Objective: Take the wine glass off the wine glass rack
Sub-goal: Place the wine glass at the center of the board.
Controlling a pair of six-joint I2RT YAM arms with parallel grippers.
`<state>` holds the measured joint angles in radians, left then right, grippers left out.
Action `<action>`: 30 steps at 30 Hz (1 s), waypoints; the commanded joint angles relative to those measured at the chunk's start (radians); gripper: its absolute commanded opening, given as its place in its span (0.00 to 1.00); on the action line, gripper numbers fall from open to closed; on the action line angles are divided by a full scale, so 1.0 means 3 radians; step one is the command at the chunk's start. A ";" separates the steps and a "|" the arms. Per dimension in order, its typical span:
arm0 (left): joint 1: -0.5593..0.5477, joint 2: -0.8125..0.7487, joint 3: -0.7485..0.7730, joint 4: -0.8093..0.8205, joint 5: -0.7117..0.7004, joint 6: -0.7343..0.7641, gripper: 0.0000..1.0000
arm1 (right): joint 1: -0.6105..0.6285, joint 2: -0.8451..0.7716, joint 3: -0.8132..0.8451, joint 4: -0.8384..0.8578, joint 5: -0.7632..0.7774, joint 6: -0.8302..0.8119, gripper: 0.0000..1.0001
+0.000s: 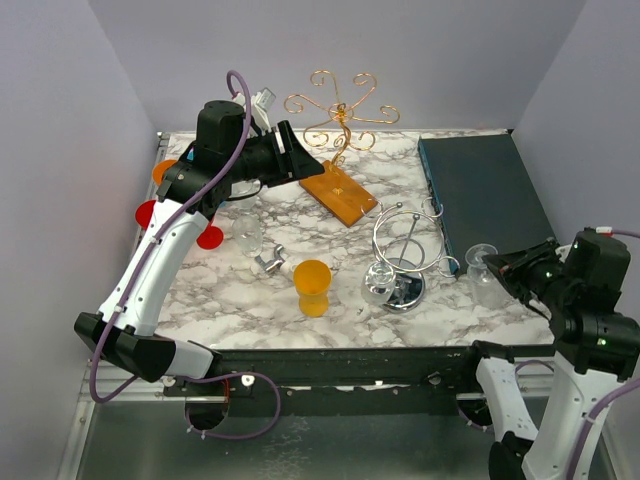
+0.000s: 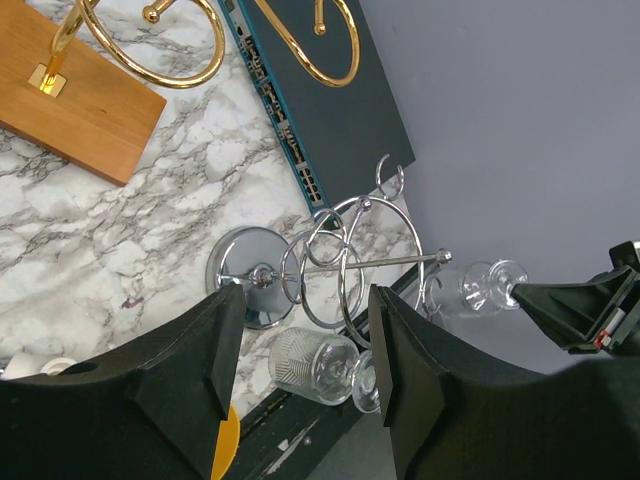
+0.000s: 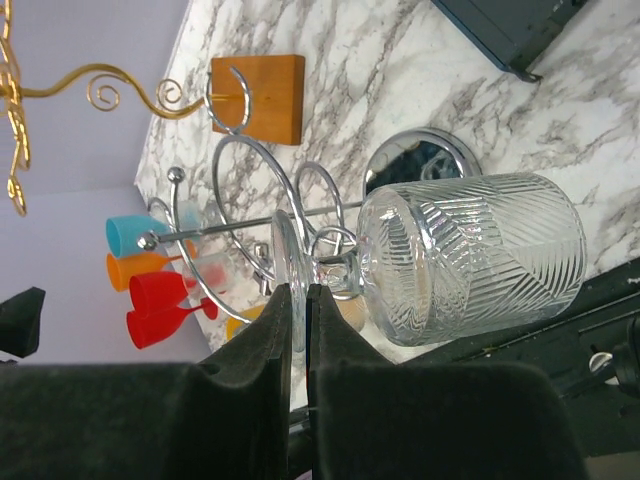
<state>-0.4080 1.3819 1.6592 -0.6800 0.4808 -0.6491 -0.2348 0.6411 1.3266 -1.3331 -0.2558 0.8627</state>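
Observation:
My right gripper (image 3: pixel 298 290) is shut on the thin foot of a clear ribbed wine glass (image 3: pixel 470 255), which is held on its side. In the top view that glass (image 1: pixel 483 268) is at the right end of the chrome wine glass rack (image 1: pixel 405 250), with my right gripper (image 1: pixel 507 270) just right of it. Its stem is close to the rack's small end ring; I cannot tell whether they touch. A second clear glass (image 1: pixel 380 283) hangs upside down from the rack. My left gripper (image 1: pixel 300 160) is open and empty, raised at the back left. It also shows in the left wrist view (image 2: pixel 305 300).
A gold rack (image 1: pixel 340 110) on a wooden base (image 1: pixel 338 193) stands at the back. A dark blue box (image 1: pixel 485 195) lies at the right. A yellow cup (image 1: pixel 313 287), a clear glass (image 1: pixel 247 235) and red glasses (image 1: pixel 150 213) are left of the chrome rack.

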 commanded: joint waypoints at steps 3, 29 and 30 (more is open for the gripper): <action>-0.0018 0.0012 0.0126 0.0093 0.0002 -0.0030 0.58 | -0.0001 0.0413 0.0388 0.0581 0.0075 0.0007 0.00; -0.0018 0.0722 0.1191 0.0394 0.0109 -0.0361 0.58 | 0.0000 0.2108 0.2051 0.2655 -0.1316 0.0849 0.00; -0.0017 0.0762 0.1245 0.0408 0.0121 -0.0380 0.58 | 0.0000 0.2157 0.2075 0.2718 -0.1370 0.0902 0.00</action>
<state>-0.4080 1.5681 1.9530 -0.5934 0.4877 -0.7391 -0.2348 1.2594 1.8786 -0.7010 -0.5564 1.0576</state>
